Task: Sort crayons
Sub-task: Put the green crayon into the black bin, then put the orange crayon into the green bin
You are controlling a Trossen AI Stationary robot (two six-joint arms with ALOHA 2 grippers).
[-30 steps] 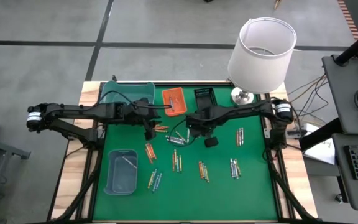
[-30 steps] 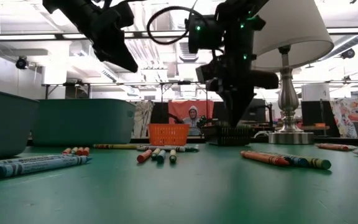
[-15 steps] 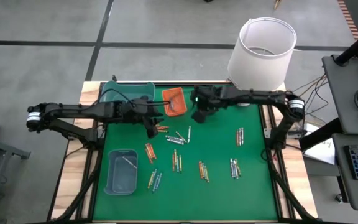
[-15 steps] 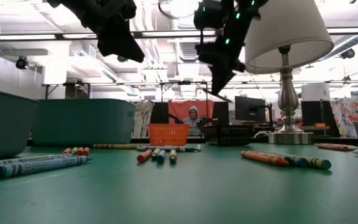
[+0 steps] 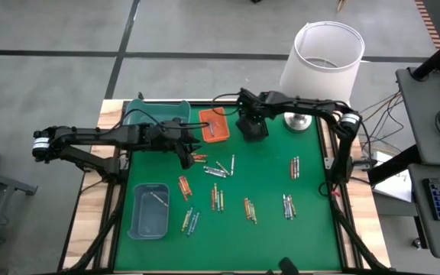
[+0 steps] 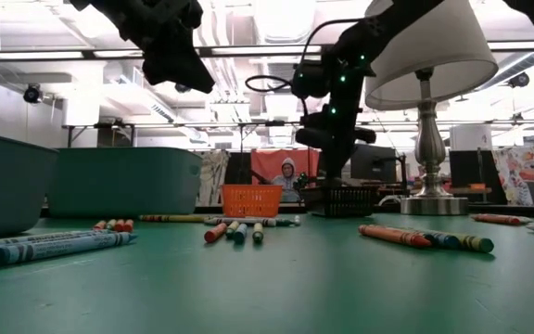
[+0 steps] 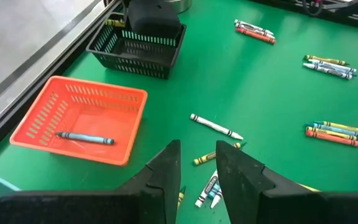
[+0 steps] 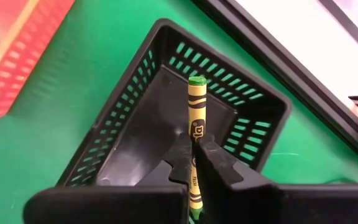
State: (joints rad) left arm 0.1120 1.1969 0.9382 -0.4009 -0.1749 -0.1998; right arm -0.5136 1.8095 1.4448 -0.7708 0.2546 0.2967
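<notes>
Above the black basket (image 8: 179,118) at the far edge of the green table (image 5: 312,229), the right gripper (image 8: 191,163) hangs with its fingers pinched tight on a yellow-green crayon (image 8: 195,127), the stick pointing out over the basket's open top. That basket looks bare inside, so this would be its first crayon.

Just beside it sits the orange basket (image 7: 79,118), which holds one blue crayon (image 7: 84,138). A grey tray (image 5: 150,210) near the left front corner has a single crayon (image 5: 154,198) in it too. A larger teal bin (image 5: 155,116) stands at the back left; what it holds I cannot tell.

The left gripper (image 7: 197,163) hovers over a loose cluster of crayons (image 5: 216,168) near the table's middle, its fingers a little apart and holding nothing.

Sorting has barely begun, by my reckoning: several small groups of mixed crayons (image 5: 249,208) lie scattered across the mat, well apart from the containers.
</notes>
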